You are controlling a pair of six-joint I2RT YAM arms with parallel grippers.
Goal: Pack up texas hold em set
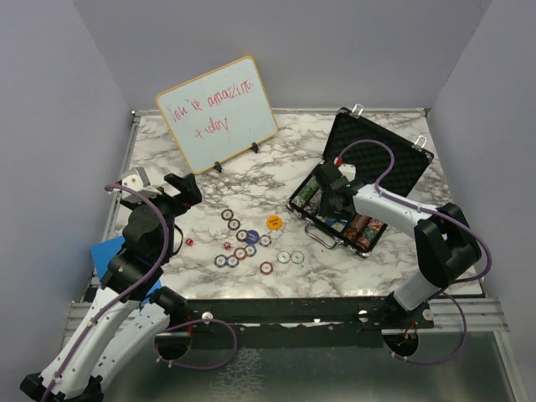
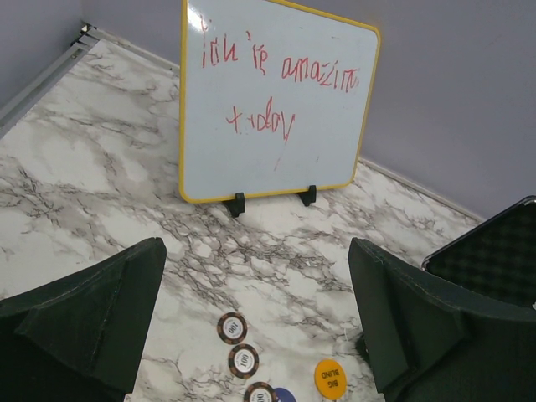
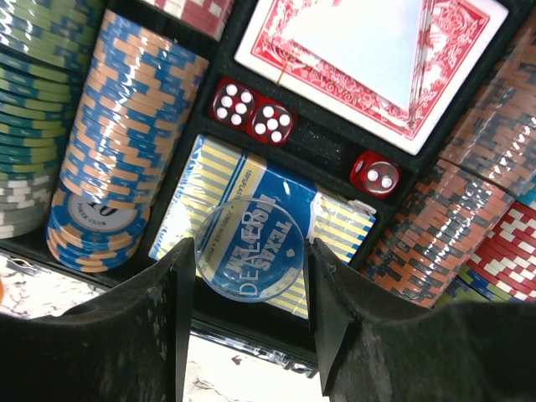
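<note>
Nearest the lens: pinching a clear disc (image 3: pixel 249 239) by its rim in the right gripper (image 3: pixel 249 260), flat and just above a blue deck (image 3: pixel 219 163) in the case (image 1: pixel 381 155); probably gripped edge-on like that so as to lay it down level without tipping it. Reaching with the right arm bent at the elbow, forearm stretched left over the open case, wrist pitched down into the tray. Inside already: stacked chips (image 3: pixel 117 142) in rows, a red deck (image 3: pixel 368 59), three dice (image 3: pixel 251 117) in the middle groove; cannot tell which slot is meant for the disc. Hovering with the left gripper (image 2: pixel 255 268) spread wide, holding nothing, up off the table (image 1: pixel 285 180) and aimed toward the whiteboard (image 1: pixel 216 113); likely kept there to stay out of the right arm's way. Not yet packed, by the look of it: loose chips (image 1: pixel 243 247) scattered mid-table, an orange disc (image 1: pixel 274 222) among them, two dice (image 1: pixel 189 242) near the left arm.
</note>
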